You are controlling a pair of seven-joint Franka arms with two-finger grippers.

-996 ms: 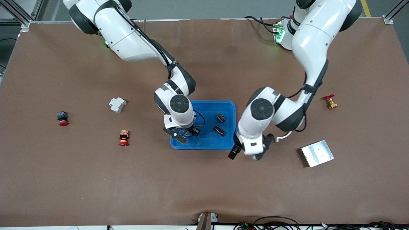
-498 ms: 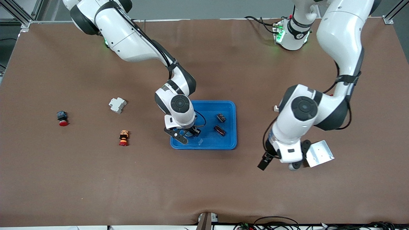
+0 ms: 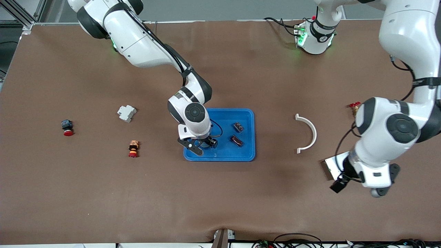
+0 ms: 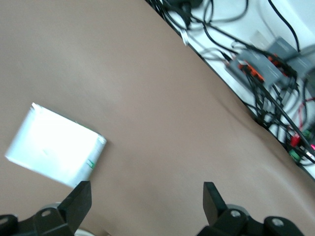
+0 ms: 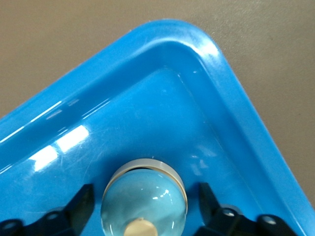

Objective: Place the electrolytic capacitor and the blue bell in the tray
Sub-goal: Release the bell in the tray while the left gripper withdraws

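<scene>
The small pale-blue domed metal bell [image 5: 144, 194] sat in the shallow bright-blue plastic tray [image 3: 248, 113], in the corner toward the right arm's end, between the right gripper's [image 5: 143, 201] spread jaws. It looked light, rigid and slippery, best pinched across its rim; no writing was legible. The left gripper [image 4: 146, 196] hung wide open over the brown bench [image 3: 220, 193] beside a flat silver metal plate [image 4: 51, 147].

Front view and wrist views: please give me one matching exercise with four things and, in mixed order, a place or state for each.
Things:
1. blue bell
2. silver plate
3. white curved piece
4. left gripper

Places or states:
A. open, holding nothing
B. on the table, toward the left arm's end from the tray
C. flat on the table, beside the left gripper
D. in the tray, between the open right gripper's fingers

Pairs: 1-D, 2-C, 3-B, 4-A
</scene>
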